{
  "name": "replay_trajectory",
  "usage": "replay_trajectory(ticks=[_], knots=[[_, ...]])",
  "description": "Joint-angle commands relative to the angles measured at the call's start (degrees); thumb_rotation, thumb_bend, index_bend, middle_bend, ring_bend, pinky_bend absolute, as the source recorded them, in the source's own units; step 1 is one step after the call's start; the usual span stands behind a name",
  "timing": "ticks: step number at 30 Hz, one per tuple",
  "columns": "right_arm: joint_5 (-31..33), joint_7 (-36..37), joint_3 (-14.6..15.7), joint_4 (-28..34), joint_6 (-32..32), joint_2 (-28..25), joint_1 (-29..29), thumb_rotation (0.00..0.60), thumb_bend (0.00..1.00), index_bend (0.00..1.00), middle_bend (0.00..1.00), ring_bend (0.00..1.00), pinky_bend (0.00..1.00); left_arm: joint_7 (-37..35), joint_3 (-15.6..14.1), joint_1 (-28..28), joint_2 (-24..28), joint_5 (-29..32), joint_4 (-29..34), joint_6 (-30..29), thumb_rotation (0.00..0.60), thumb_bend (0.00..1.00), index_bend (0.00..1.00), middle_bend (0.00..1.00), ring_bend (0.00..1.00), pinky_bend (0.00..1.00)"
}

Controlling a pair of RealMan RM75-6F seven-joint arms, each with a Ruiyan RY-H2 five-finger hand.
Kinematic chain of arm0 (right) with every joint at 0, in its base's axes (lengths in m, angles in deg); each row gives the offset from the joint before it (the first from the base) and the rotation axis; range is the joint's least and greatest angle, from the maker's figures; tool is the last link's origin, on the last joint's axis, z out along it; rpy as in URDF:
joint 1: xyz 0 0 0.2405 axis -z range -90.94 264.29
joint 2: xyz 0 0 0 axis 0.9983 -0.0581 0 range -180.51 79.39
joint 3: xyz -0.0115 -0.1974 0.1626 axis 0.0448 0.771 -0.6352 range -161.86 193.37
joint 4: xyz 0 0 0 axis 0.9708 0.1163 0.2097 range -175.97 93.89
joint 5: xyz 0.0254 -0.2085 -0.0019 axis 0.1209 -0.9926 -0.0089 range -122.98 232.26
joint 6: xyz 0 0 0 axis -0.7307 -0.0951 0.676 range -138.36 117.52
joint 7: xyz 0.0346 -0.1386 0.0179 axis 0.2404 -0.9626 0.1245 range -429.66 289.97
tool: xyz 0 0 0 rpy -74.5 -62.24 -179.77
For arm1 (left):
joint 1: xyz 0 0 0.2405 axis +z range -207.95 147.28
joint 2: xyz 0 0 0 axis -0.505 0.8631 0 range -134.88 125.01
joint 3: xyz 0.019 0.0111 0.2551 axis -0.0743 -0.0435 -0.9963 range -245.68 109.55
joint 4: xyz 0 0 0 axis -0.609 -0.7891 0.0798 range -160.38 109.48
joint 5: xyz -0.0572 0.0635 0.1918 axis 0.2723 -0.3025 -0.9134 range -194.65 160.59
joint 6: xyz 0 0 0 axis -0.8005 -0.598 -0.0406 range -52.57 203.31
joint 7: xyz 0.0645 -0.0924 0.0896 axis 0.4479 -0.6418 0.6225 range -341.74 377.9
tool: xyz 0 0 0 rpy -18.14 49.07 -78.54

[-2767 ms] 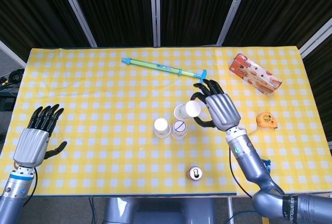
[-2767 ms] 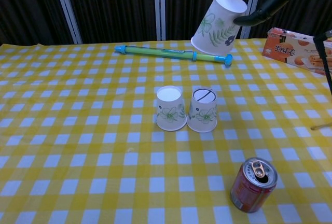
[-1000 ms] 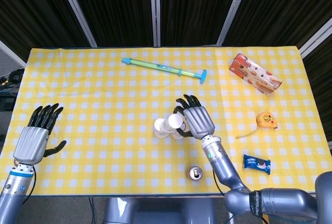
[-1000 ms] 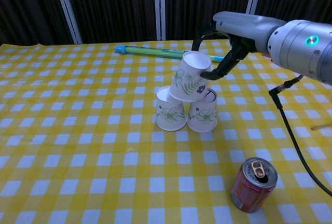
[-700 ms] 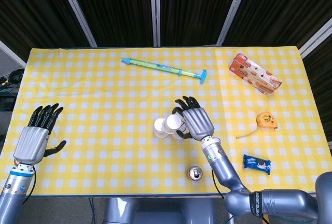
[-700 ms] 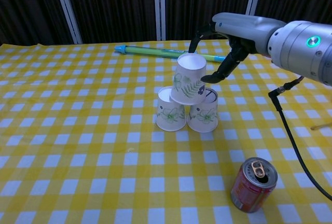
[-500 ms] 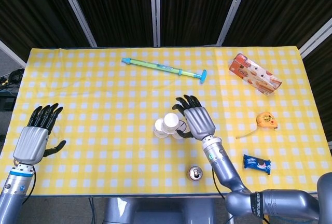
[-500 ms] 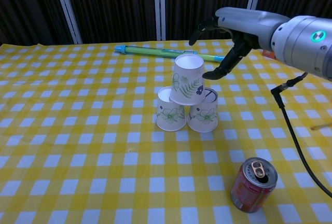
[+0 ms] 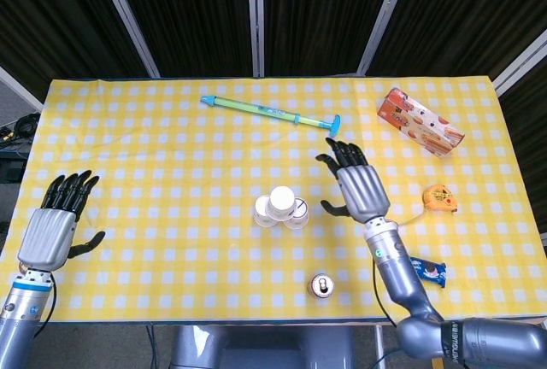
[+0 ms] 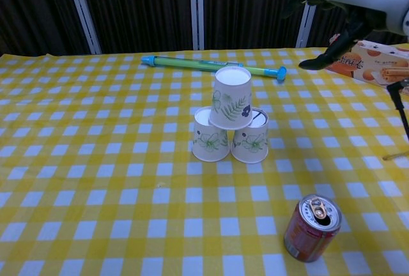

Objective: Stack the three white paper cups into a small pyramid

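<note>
While the three white paper cups with green leaf print sit stacked mid-frame, both robot hands hold nothing. Two base cups stand upside down, touching side by side: left base cup (image 10: 209, 135) and right base cup (image 10: 250, 138). Top cup (image 10: 231, 98) rests upside down on both, roughly centred over the seam, leaning slightly in the chest view. From the head view the pyramid (image 9: 280, 206) sits at centre of the counter (image 9: 154, 164), which is covered in yellow-and-white checked cloth.

Right robot hand (image 9: 357, 184) hovers right of the pyramid, apart from it, fingers spread wide, thumb out to the left; in the chest view it shows at upper right (image 10: 348, 1), above cup height. Left robot hand (image 9: 55, 225) is at the left edge of the frame, fingers apart and pointing up, well apart from the cups.

Green-and-blue plastic syringe-like tube (image 9: 269, 112) lies behind the cups, upper centre. Orange snack box (image 9: 419, 121) at upper right. Yellow tape measure (image 9: 439, 197) at right. Blue snack packet (image 9: 427, 271), lower right, partly hidden by the right arm. Red drink can (image 10: 311, 227) stands upright, opened, in front of the cups at lower centre-right.
</note>
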Motion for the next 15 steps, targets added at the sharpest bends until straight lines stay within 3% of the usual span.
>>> replay_trajectory(ticks=[1, 4, 8, 15], knots=[[-7.5, 8.1, 4.8, -0.5, 2.2, -6.3, 6.7, 0.600, 0.12, 0.11, 0.00, 0.00, 0.00, 0.0, -0.2, 0.2, -0.2, 0.2, -0.3, 0.1, 0.600, 0.19, 0.00, 0.00, 0.00, 0.00], [-13.2, 12.9, 8.8, -3.9, 4.5, -8.9, 11.2, 0.600, 0.12, 0.03, 0.00, 0.00, 0.00, 0.5, -0.2, 0.4, -0.5, 0.5, -0.7, -0.1, 0.600, 0.15, 0.00, 0.00, 0.00, 0.00], [-19.6, 20.6, 13.3, -12.0, 8.5, -9.7, 17.4, 0.600, 0.11, 0.00, 0.00, 0.00, 0.00, 0.9, -0.7, 1.0, -0.9, 0.6, -1.4, -0.3, 0.600, 0.12, 0.00, 0.00, 0.00, 0.00], [-25.1, 28.7, 16.5, -22.7, 14.8, -8.4, 25.1, 0.600, 0.09, 0.00, 0.00, 0.00, 0.00, -0.2, -1.7, 2.7, -1.1, 0.9, -3.4, -1.4, 0.600, 0.09, 0.00, 0.00, 0.00, 0.00]])
